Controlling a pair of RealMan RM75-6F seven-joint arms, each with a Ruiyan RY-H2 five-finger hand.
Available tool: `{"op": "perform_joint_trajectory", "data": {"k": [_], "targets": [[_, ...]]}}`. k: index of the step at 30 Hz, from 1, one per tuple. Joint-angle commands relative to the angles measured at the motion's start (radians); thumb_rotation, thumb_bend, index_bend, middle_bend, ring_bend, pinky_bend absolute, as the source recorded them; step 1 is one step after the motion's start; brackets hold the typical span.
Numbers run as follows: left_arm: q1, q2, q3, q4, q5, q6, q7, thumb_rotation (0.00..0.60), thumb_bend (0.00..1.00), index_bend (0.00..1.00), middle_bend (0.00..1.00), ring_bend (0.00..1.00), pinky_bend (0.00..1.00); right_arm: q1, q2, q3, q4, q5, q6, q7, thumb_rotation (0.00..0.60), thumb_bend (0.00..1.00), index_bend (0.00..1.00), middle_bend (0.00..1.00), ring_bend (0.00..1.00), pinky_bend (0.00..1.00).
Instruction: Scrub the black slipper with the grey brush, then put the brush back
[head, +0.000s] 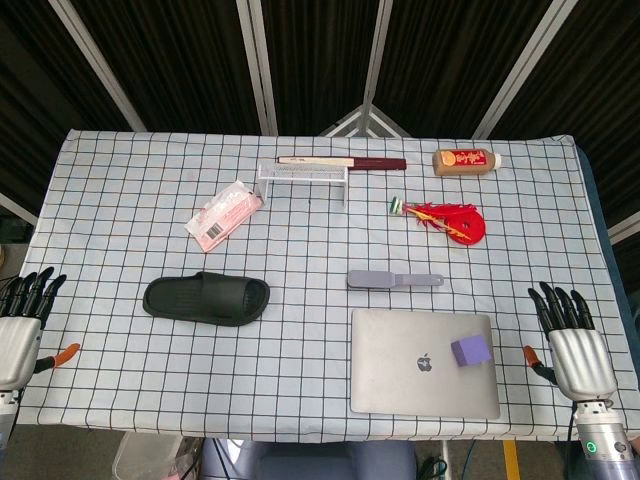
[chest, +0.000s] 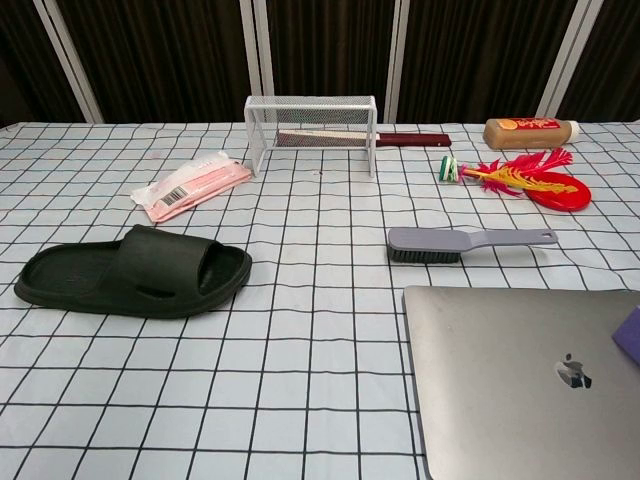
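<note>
Dark curtained backdrop with pale metal struts; table covered in white cloth with a black grid.

Near edge: left hand at the table's left side, right hand at the right side, both seen from above only. Fingers of each extended and apart, pointing away from the robot, holding nothing. Neither touches any object.

Near centre-right: closed silver laptop, a small purple block sitting on its lid.

Just beyond the laptop: grey brush, bristles down, handle pointing right, apart from the laptop's edge.

Left of centre: black slipper lying flat, sole down, well apart from the brush.

Further back: pink packet, white wire rack with a dark red, long-handled item lying behind it. Far right: red feathered shuttlecock-like toy, and an orange-labelled bottle lying on its side.
</note>
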Motion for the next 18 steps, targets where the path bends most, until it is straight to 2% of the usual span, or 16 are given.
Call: {"op": "perform_joint_trajectory", "data": {"k": [1,7,13,18], "targets": [[-0.001,-0.001,-0.001,0.002,0.0,-0.001,-0.002,0.6,0.0,0.0,0.0,0.0,0.0,-0.001,-0.001,0.002,0.001,0.004,0.003,-0.003,0.6,0.38,0.0,0.0,0.0,0.0],[-0.008,-0.005,-0.004,0.008,-0.002,-0.009,-0.005,0.6,0.0,0.0,0.0,0.0,0.0,0.0,-0.002,0.002,0.003,0.005,-0.001,-0.003,0.6,0.37,0.0,0.0,0.0,0.0],[-0.017,-0.009,-0.007,0.014,-0.001,-0.019,-0.012,0.6,0.0,0.0,0.0,0.0,0.0,0.031,-0.016,-0.013,0.007,-0.05,-0.031,0.027,0.6,0.38,0.0,0.0,0.0,0.0],[-0.025,-0.015,-0.01,0.02,-0.006,-0.031,-0.011,0.6,0.0,0.0,0.0,0.0,0.0,0.104,-0.023,0.005,-0.016,-0.074,-0.112,-0.063,0.6,0.37,0.0,0.0,0.0,0.0]]}}
